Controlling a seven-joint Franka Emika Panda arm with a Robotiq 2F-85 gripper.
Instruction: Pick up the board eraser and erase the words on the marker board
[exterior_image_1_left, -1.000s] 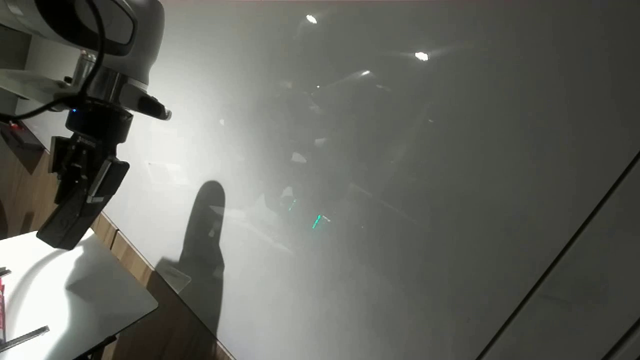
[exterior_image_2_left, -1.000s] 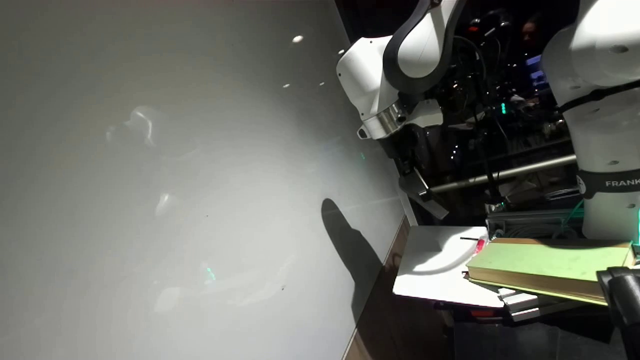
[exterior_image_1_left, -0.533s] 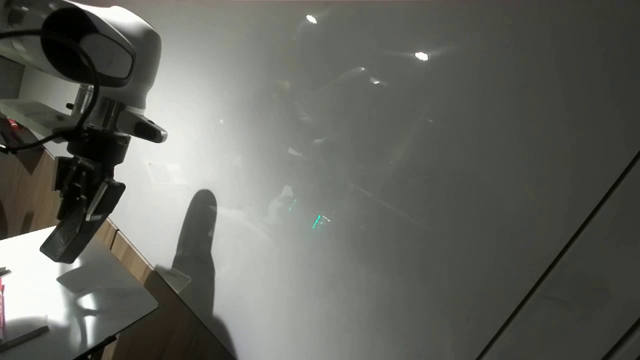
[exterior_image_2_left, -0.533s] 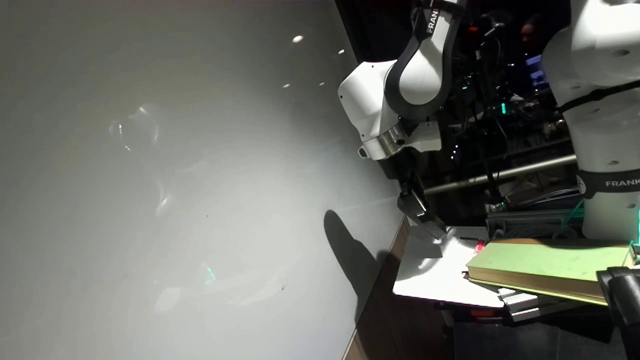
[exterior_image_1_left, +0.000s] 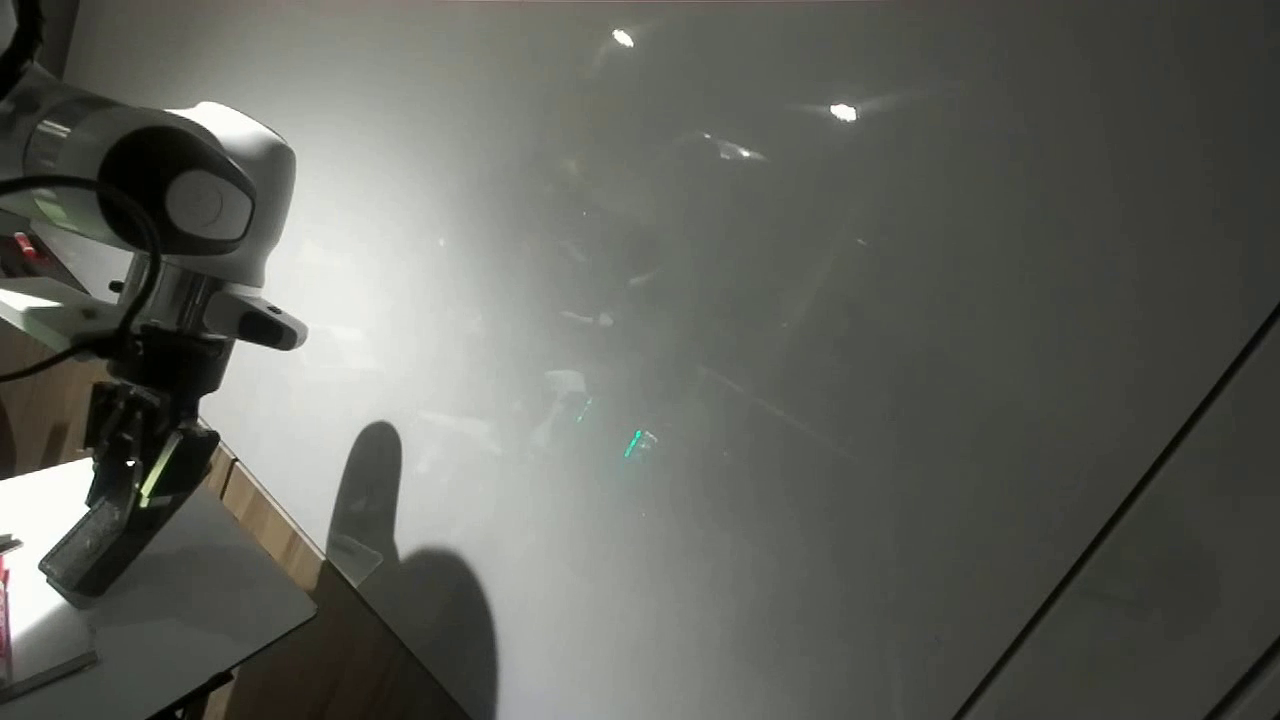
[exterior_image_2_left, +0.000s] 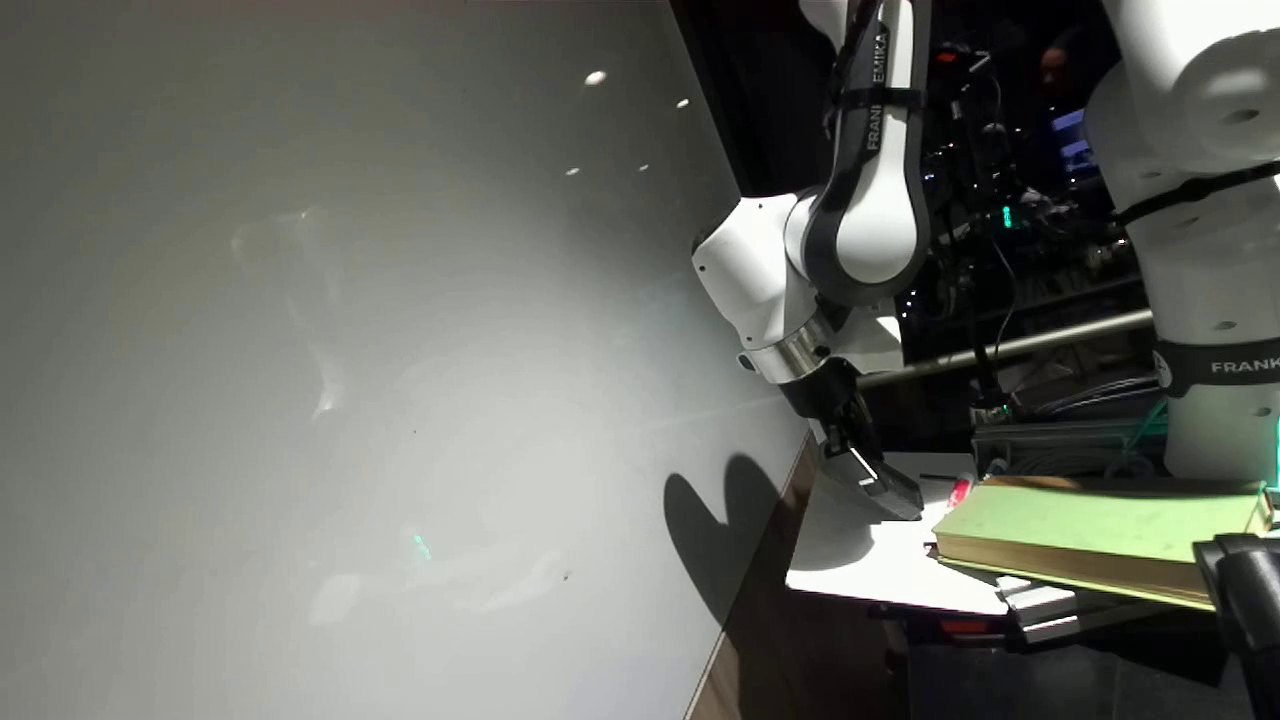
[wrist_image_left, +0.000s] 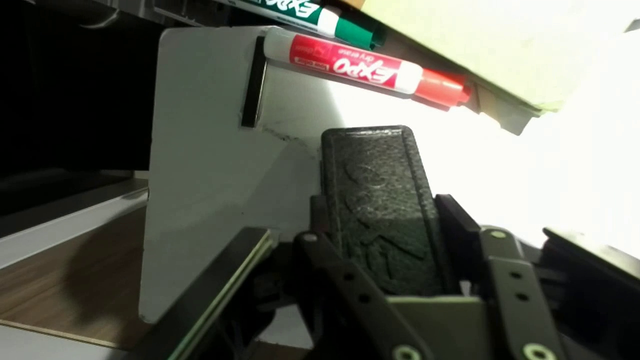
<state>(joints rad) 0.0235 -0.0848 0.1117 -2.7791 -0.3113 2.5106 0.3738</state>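
Inside claw, eraser: perhaps lettering, wrist view only.

The white, round-cornered surface is part glare, part shadow; in the wrist view a red marker lies across its far side, with a thin black strip at the marker's left end and a dark smudge near the strip

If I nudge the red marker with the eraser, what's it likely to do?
The red marker would probably roll, since its barrel looks round. Pushed away from the eraser, it likely wouldn't go far: the green marker and book lie on that side. It's probably stiff and light, being slim, with what looks like a plastic body.
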